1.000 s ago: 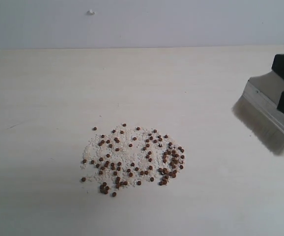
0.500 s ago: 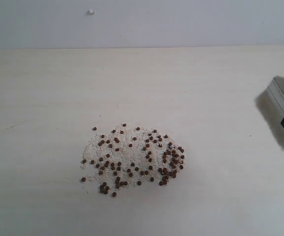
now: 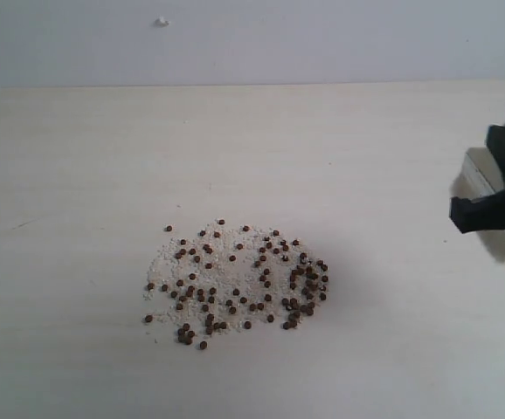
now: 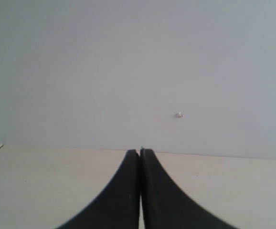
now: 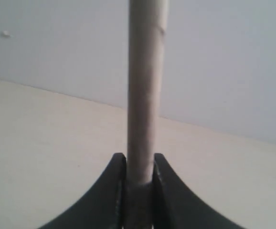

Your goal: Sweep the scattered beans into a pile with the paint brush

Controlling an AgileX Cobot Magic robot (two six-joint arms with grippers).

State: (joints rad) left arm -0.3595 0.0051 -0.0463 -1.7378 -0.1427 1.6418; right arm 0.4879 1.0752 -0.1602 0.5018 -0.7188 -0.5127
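Pale wood-grain table, plain white wall behind. Beans clustered mid-table among white grains. Right claw clamps paint brush handle near table's right side. Left claw closed, empty.

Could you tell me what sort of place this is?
Probably a robot test bench: a pale table against a plain wall, the beans, and the right gripper holding the paint brush.
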